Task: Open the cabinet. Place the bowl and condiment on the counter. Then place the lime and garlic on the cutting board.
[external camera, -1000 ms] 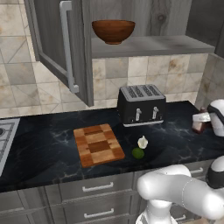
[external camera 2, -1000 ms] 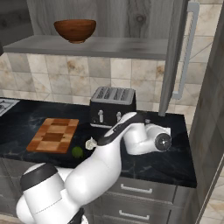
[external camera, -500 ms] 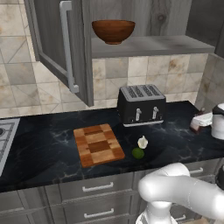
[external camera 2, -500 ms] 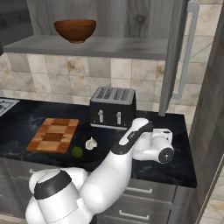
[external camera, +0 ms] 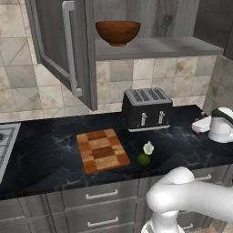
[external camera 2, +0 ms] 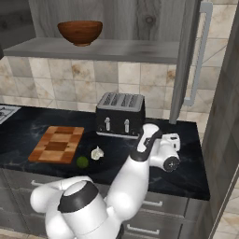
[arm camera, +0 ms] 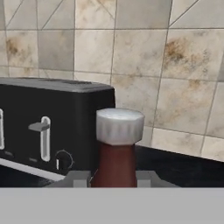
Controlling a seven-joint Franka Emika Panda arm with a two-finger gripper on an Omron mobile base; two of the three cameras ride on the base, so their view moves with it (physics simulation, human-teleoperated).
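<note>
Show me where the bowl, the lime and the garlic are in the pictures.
bowl (external camera: pixel 118 32): left base view, front of its wall.
lime (external camera: pixel 144 159): left base view, middle of the fruit.
garlic (external camera 2: pixel 97 153): right base view, middle of the bulb.

The arm (external camera 2: pixel 135 177) is glossy white, built of thick rounded tube-like links that swell into bulbous joints. A dark grey, nearly black band rings the big joint low in the right base view, under a pale grey cap. The hand (external camera 2: pixel 164 150) is a white block with a small dark round disc on its side. The fingertips (arm camera: pixel 78 178) are small, squarish and grey.
</note>
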